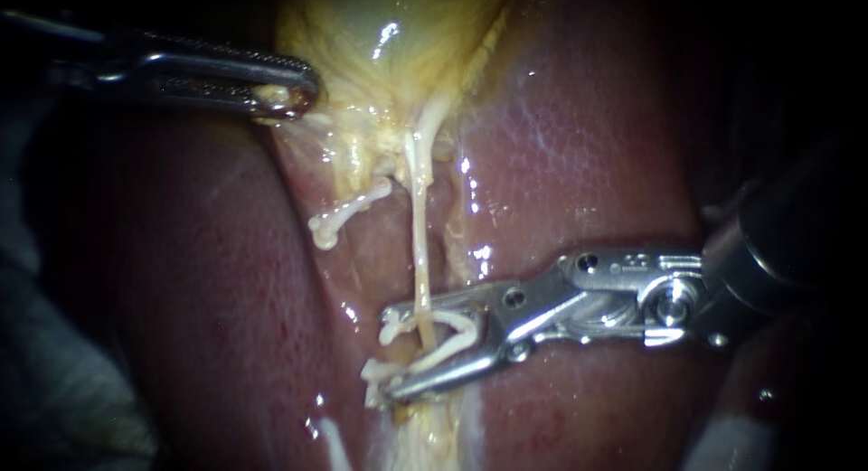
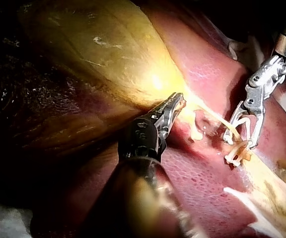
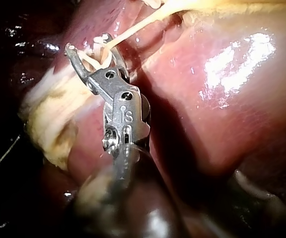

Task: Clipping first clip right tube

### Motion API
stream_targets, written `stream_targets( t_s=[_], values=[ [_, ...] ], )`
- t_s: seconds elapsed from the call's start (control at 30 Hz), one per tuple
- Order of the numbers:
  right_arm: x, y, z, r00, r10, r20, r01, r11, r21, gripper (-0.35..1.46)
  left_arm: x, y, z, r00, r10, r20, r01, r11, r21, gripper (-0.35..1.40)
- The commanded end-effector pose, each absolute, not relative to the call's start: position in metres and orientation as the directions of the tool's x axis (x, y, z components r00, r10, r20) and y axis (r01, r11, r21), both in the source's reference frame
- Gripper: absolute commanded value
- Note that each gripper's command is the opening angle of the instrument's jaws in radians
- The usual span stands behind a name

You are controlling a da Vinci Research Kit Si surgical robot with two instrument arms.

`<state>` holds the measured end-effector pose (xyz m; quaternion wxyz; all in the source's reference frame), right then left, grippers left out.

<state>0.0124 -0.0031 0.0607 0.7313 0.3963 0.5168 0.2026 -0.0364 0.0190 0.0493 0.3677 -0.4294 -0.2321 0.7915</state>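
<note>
- right instrument [image 1: 395,351], lower right: bright polished metal, smooth, with sharp glints.
- left instrument [image 1: 291,93], upper left: duller grey metal, finely ridged.
- clip [image 1: 452,331]: white, matt, plastic-looking.
- tube [image 1: 420,245]: pale, smooth, moist.
- liver [image 1: 588,146]: wet, glossy, finely mottled.
- gallbladder [image 1: 380,28]: yellowish, slick, shiny.

Liver [image 1: 588,146] walls the groove. The left instrument [image 1: 289,96], gripping the gallbladder [image 1: 380,28], bars its upper end; the right instrument [image 1: 391,352], jaws holding a clip [image 1: 461,326] astride the tube [image 1: 420,245], bars the lower. Between, seemingly, slim room.

surround: dark | light: bright at centre | pale cloth [image 1: 45,399]: lower left
</note>
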Motion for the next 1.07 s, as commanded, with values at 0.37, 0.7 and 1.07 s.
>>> stream_targets(
  t_s=[0.37,0.7,1.07],
  values=[
    [0.0121,-0.0030,0.0609,0.386,0.714,-0.583,0.106,0.594,0.798,-0.09,-0.0364,0.0189,0.0494,-0.360,0.781,-0.510,-0.386,-0.622,-0.681,-0.35],
    [0.0114,-0.0024,0.0613,0.393,0.751,-0.530,0.083,0.546,0.834,-0.35,-0.0364,0.0189,0.0494,-0.360,0.781,-0.510,-0.386,-0.622,-0.681,-0.35],
    [0.0113,-0.0024,0.0615,0.397,0.778,-0.487,0.062,0.506,0.860,-0.35,-0.0365,0.0189,0.0495,-0.360,0.781,-0.510,-0.386,-0.622,-0.681,-0.35]
  ],
)
